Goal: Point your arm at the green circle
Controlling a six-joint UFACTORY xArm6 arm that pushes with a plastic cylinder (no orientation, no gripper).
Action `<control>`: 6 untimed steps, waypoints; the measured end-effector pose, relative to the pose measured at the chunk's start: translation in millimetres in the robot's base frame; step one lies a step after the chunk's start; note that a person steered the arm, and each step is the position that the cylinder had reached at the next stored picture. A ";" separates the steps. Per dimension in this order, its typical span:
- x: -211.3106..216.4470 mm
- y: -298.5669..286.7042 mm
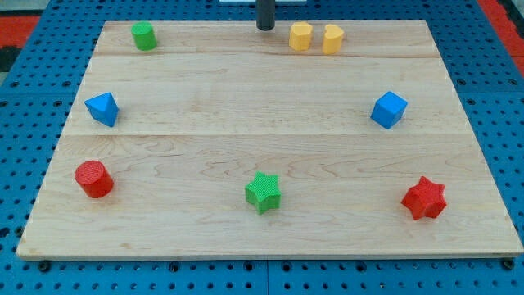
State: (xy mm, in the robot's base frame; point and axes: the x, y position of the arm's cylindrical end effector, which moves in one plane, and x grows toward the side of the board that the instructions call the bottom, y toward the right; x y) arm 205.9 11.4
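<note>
**Rod tip at the top edge, green circle off toward the view's left**

The wooden worktop [270, 90] carries eight blocks. The dark rod stands at the view's top centre; its tip [265, 29] rests on the board just to the view's left of two yellow blocks, a yellow cylinder-like block [300, 37] and a yellow block of less certain shape [332, 38] beside it. The tool is a plain rod with nothing to open or close, and it holds nothing; the tip touches no block.

The green circle [144, 36], a short upright cylinder, sits near the top left corner of the worktop. It lies well apart from the tip, almost directly toward the view's left and at nearly the same distance from the top edge. No block stands between them, so the line from tip to target appears unobstructed.

The remaining blocks lie lower in the view: a blue block [102, 109] at left, a blue cube [389, 110] at right, a red cylinder [94, 179] at lower left, a green star [263, 192] at bottom centre, and a red star [424, 198] at lower right.
</note>
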 end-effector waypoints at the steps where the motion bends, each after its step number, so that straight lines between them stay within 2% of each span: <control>1: 15.8 49.8; 2: 11.9 5.7; 3: -12.2 -77.5; 5: -11.4 -201.5; 6: 29.8 -220.5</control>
